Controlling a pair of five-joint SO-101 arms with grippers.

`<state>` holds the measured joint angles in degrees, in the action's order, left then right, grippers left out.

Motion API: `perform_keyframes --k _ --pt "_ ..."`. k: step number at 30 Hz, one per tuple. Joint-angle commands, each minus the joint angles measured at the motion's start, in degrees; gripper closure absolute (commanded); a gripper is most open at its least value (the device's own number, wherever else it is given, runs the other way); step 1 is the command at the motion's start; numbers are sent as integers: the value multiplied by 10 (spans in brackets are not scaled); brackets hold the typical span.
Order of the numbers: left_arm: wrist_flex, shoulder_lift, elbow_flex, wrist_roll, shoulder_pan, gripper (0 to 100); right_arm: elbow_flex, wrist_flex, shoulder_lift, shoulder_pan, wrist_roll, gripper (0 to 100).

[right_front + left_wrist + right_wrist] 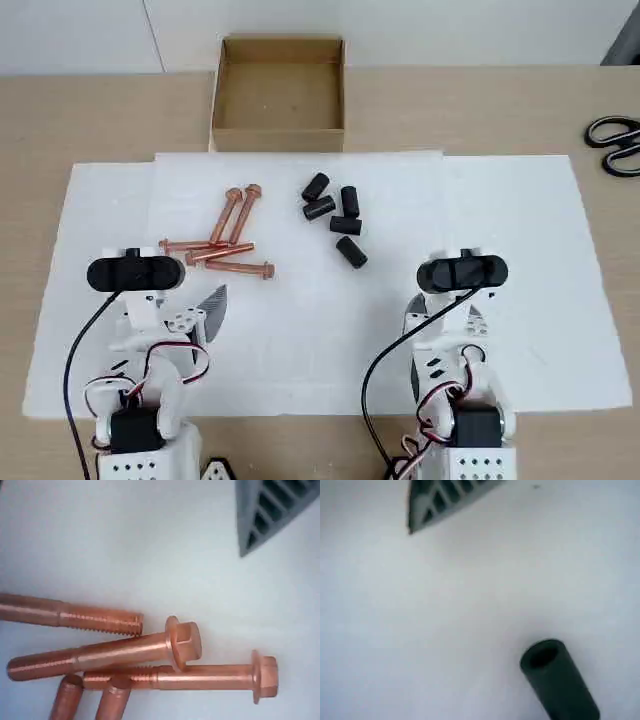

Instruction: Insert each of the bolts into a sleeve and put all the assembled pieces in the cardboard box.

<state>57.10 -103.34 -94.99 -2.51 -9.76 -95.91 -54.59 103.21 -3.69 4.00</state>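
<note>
**Hazards.** The left gripper (207, 308) has the five copper-coloured flanged metal bolts (222, 238) at its 12 o'clock, lying in a loose, touching heap. In the left wrist view, one bolt head (185, 642) lies against the shank of its neighbour (200, 677). If you close on the heap, you are likely to lift two bolts or flick one aside. Select an outer bolt and grip its shank alone.

The right gripper (425, 312) has the nearest short black cylindrical sleeve (351, 252) at its 10 o'clock. This sleeve lies on its side, apart from the other four sleeves (330, 205). It is round and will probably roll if you touch it off-centre.

A tilted bolt is likely to jam at the sleeve bore, so align both axes before you push.

The open brown cardboard box (215, 100) stands at the table's 12 o'clock, just beyond the white sheet (100, 200). If you release short of its near wall, the piece drops outside.

**Tool state.** Neither gripper holds a bolt or a sleeve; all ten parts lie on the sheet. You cannot tell from these views how wide either gripper stands. Each one hangs over bare white sheet. You cannot confirm whether either touches it.
</note>
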Motion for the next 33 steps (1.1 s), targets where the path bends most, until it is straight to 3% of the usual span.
perform_keyframes --k 1,30,33 --pt "-13 -4 1 0 1 686 -3 13 7 4 -2 798" --pt "-13 -4 1 1 1 686 -3 13 7 4 -2 798" --pt "-14 -4 1 1 26 686 -3 13 7 4 -2 798"
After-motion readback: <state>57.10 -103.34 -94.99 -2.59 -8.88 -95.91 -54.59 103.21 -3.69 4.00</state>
